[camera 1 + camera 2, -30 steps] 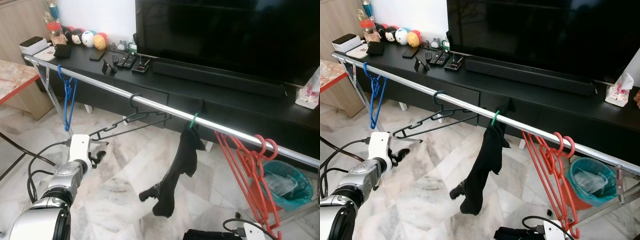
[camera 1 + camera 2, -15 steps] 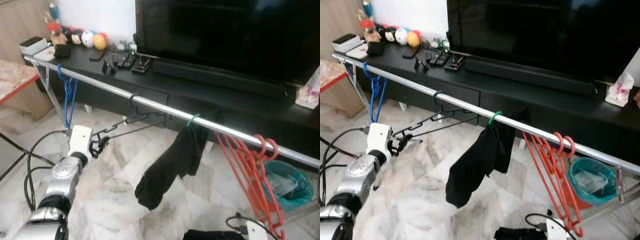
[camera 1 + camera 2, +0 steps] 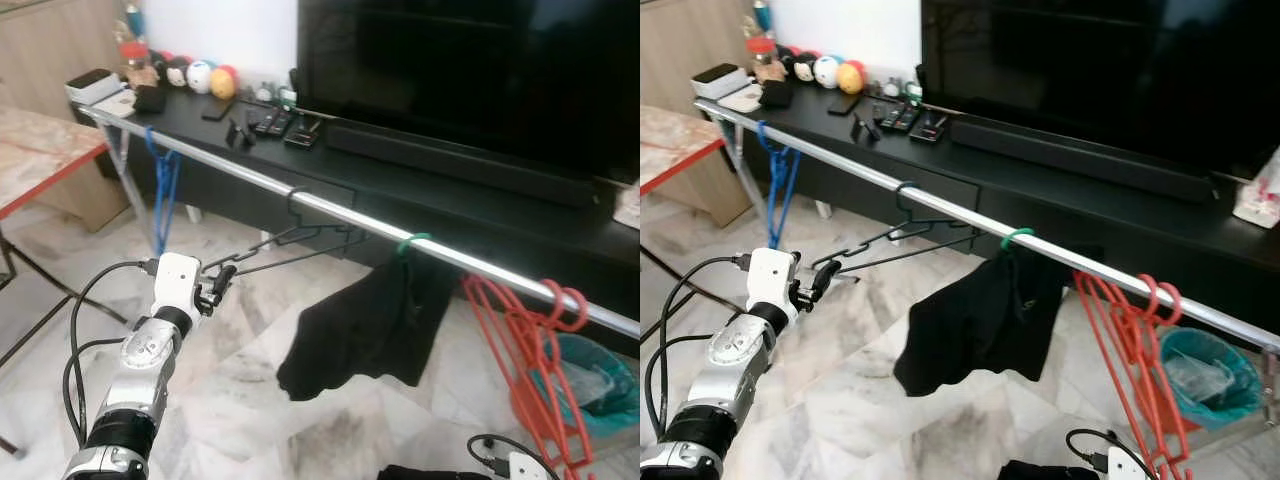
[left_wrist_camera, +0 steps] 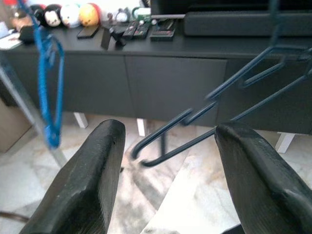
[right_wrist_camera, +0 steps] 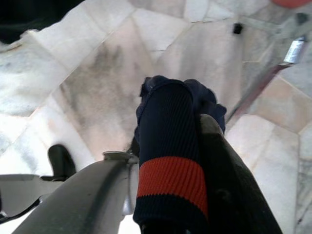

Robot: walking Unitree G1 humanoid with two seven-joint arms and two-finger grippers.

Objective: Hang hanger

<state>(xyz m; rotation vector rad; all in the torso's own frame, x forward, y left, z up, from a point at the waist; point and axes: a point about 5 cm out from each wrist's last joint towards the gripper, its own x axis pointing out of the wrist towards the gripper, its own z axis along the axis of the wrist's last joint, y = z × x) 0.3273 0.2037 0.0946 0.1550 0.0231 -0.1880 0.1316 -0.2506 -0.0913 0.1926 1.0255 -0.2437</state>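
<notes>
Reaching toward the lower tip of the black hanger (image 3: 285,247), the left gripper (image 3: 222,282) sits left of centre in the left eye view, its fingers spread apart; the left wrist view shows both black fingers (image 4: 90,180) wide of each other with the hanger's end bar in the open gap, not yet touched; so the tool is released, holding nothing.

That black hanger is already hooked over the silver rail (image 3: 340,213) near the middle of the frame; its hook sits on the rail and its body runs down and to the left, so the long axis lies along a slant from upper right to lower left, with the free tip pointing at the gripper rather than hanging straight down; it looks tilted or swinging.

Judging from this, the main risk is a push or a closing grip on the slanted tip that lifts the hook off the rail and drops the hanger on the marble floor (image 3: 230,400); a sideways nudge could also slide it along the rail into the black garment (image 3: 365,325) on the green hanger (image 3: 412,241) just to its right; the blue hanger (image 3: 163,190) at upper left is well apart.

The right gripper (image 5: 192,161), low at the frame's bottom edge, is clenched on a dark sock with a red band (image 5: 170,180); a snag of that cloth is a lesser worry.
</notes>
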